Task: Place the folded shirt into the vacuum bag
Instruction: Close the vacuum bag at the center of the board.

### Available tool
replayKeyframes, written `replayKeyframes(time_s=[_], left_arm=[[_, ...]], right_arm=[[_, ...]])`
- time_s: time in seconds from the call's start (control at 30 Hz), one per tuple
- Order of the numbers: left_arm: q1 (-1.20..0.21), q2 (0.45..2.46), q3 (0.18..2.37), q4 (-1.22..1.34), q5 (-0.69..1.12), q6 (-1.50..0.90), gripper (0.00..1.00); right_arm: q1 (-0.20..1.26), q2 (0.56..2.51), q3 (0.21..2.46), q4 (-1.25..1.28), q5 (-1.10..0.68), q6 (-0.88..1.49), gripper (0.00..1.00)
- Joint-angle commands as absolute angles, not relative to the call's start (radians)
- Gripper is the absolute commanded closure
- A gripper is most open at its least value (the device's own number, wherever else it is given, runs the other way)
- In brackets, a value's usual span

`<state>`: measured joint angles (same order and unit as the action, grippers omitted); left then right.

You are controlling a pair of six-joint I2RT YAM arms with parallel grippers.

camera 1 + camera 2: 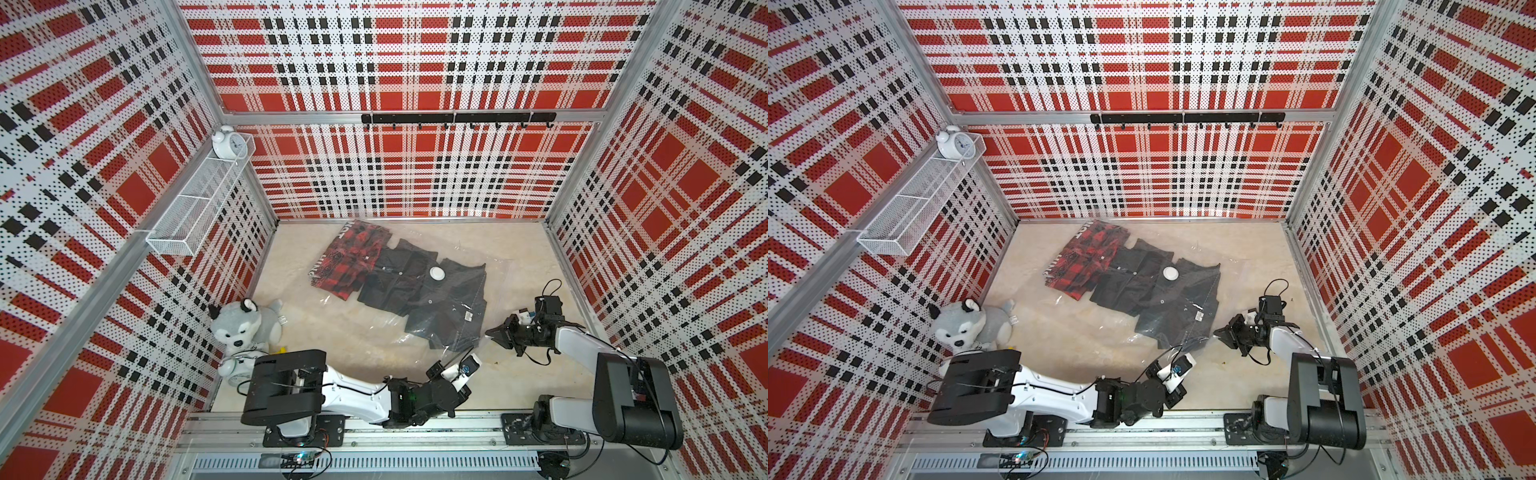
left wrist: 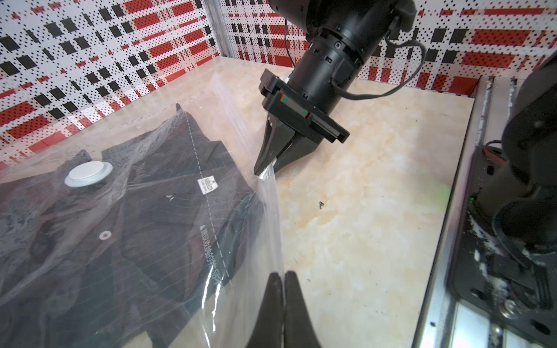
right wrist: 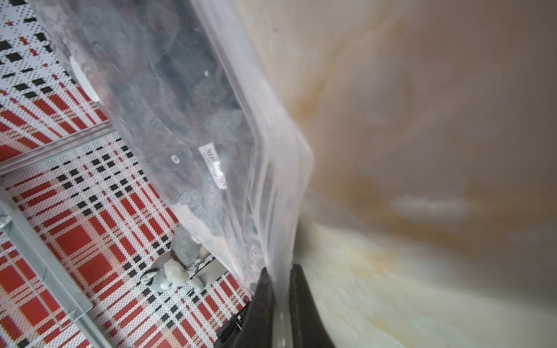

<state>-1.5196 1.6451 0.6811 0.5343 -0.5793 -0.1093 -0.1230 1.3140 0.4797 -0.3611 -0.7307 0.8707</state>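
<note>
A: Where's the bag [image 1: 496,270]?
B: Flat on the bench [image 1: 532,245] – dark shirt [image 1: 449,307] inside, by the valve [image 1: 437,273]; red shirt [image 1: 349,257] also inside, nearer the back wall.
A: Pincers?
B: Left pincer [image 2: 284,275] pressed together on the bag's near edge, right pincer [image 3: 280,271] pinching that same edge – film stretched between them.

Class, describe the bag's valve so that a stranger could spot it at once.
Start at the pale marble tabletop, where a clear vacuum bag holds clothes. On it, over the dark shirt, sits the valve: a flat round white disc, far bigger than the shirt's buttons.
</note>
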Motion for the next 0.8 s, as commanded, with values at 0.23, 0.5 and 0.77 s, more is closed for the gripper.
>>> replayKeyframes(time_s=[0.23,0.5,0.77], left_arm=[[-1.584,1.74,0.713,0.613,-0.458,-0.193,1.0],[-1.578,1.724,0.685,0.624,-0.441,-0.216,1.0],[-1.563,1.654,0.622,0.626,-0.445,-0.23,1.0]], right_arm=[[-0.203,1.33,0.511,-0.135,-0.382,0.85,1.0],[-0.233,1.417,0.495,0.052,-0.448,0.874,1.0],[-0.27,1.489,0.562,0.075,-0.439,0.876,1.0]])
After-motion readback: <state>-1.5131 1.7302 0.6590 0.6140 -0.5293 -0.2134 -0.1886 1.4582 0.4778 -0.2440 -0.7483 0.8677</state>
